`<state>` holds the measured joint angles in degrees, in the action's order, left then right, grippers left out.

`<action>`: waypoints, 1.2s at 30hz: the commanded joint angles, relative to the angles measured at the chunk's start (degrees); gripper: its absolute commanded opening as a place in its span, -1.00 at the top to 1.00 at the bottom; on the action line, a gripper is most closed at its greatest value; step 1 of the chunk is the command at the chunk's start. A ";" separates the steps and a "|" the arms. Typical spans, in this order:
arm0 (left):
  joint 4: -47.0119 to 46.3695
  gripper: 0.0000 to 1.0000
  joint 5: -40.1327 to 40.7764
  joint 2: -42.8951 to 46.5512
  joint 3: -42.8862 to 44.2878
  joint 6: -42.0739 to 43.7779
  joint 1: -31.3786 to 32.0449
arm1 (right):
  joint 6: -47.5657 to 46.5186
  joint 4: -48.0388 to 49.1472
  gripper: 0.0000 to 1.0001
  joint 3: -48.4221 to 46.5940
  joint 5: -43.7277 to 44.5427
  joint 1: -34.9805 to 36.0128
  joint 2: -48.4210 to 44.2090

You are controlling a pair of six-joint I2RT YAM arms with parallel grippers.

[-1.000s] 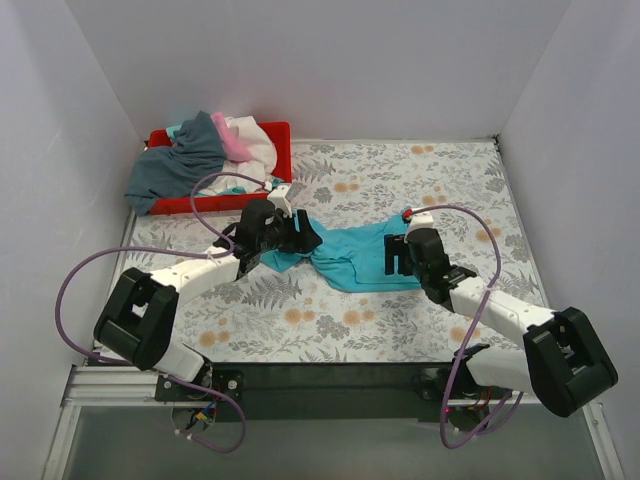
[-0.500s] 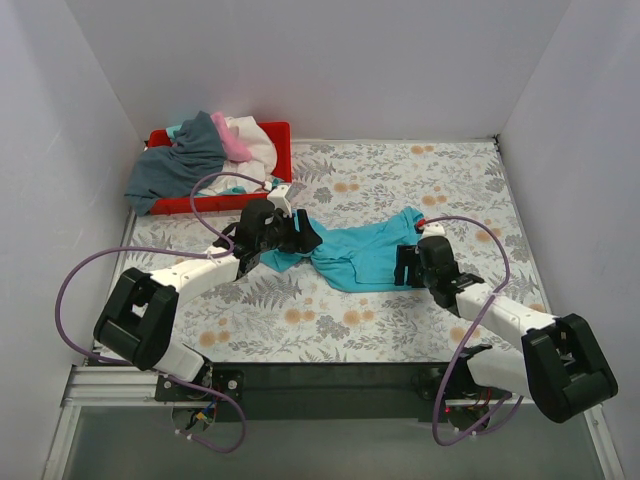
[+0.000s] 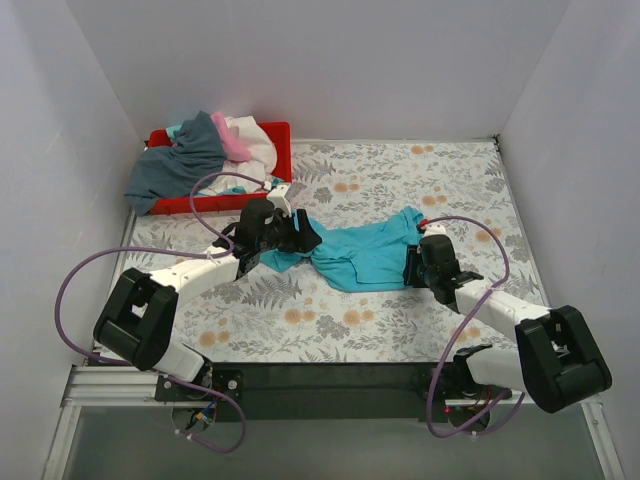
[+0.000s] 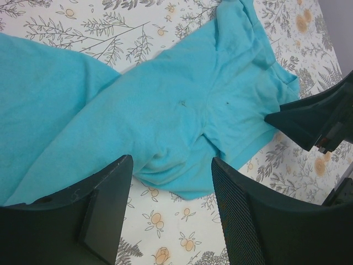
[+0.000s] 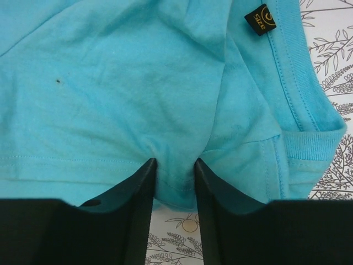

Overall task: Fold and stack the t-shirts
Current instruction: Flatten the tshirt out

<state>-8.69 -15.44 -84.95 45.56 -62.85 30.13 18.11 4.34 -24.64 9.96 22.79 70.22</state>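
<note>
Lying crumpled across the middle of the flowered table (image 3: 400,175), the turquoise shirt (image 3: 365,255) stretches from left to right between the two arms, bunched into a narrow twist at its left end and spread wider towards the right.

The right gripper (image 3: 412,268) sits at the shirt's near right edge. In the right wrist view its fingers (image 5: 138,210) stand close together with a small fold of the hem caught between them, and the cloth puckers in creases that run into the gap. So the right gripper (image 5: 175,168) is pinched narrow on the turquoise shirt (image 5: 110,83). A black tag (image 5: 261,19) shows by the ribbed collar, far right in that view.

The left gripper (image 3: 300,235) hangs over the shirt's left end. In the left wrist view its fingers (image 4: 105,204) stand wide apart above the cloth with nothing between them; the turquoise shirt (image 4: 182,99) lies loose below, with bare table at its near edge. The left gripper (image 4: 171,165) grips nothing. The right gripper (image 4: 314,118) shows at the right edge of this view, touching the shirt's edge.

In the far left corner a red tray (image 3: 283,150) holds a heap of other shirts: a grey shirt (image 3: 180,165) draped over the tray's left side onto the table, a white shirt (image 3: 258,145) to the right, and a pink shirt (image 3: 235,142) between them.
</note>
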 commanded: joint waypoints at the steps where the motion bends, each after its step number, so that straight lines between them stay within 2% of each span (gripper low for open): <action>1: -0.45 -0.11 0.68 1.89 0.23 0.71 0.10 | 0.53 -0.29 0.43 -0.76 -0.55 -0.11 -2.54; 3: -0.45 -0.11 0.68 1.63 0.32 0.80 0.10 | 0.52 -0.65 0.47 -0.84 -0.46 -0.02 -3.50; 7: -0.36 -0.11 0.41 1.54 0.41 0.80 0.11 | 0.44 -1.09 0.41 -1.02 -0.64 -0.02 -3.24; 8: -0.36 -0.11 0.50 1.54 0.41 0.80 0.19 | 0.44 -1.09 0.51 -1.11 -0.90 -0.02 -3.16; 9: -0.36 -0.11 0.50 1.54 0.41 0.80 0.11 | 0.35 -1.17 0.79 -1.11 -0.99 -0.02 -3.24; 11: -0.28 -0.11 0.59 1.89 0.41 0.80 0.19 | 0.17 -1.17 0.97 -1.37 -0.90 -0.02 -3.85; 19: 0.16 -0.11 2.00 2.68 0.14 1.41 0.10 | -1.93 -2.85 0.97 -6.99 1.73 -0.11 -7.02; 22: 0.16 -0.11 1.47 2.77 0.23 1.59 0.19 | -3.78 -2.76 0.97 -12.43 4.44 -0.02 -6.85; 31: 0.34 -0.12 0.15 3.65 0.84 3.17 2.12 | -12.39 -1.79 0.97 -33.25 16.14 -0.20 2.02; 36: 0.43 -0.13 3.66 0.05 3.39 4.40 7.73 | -13.18 -1.44 0.97 -38.81 13.87 -0.29 5.19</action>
<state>-8.36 -13.78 -84.68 45.98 -60.45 34.26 7.22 1.23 -59.75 22.59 22.72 74.37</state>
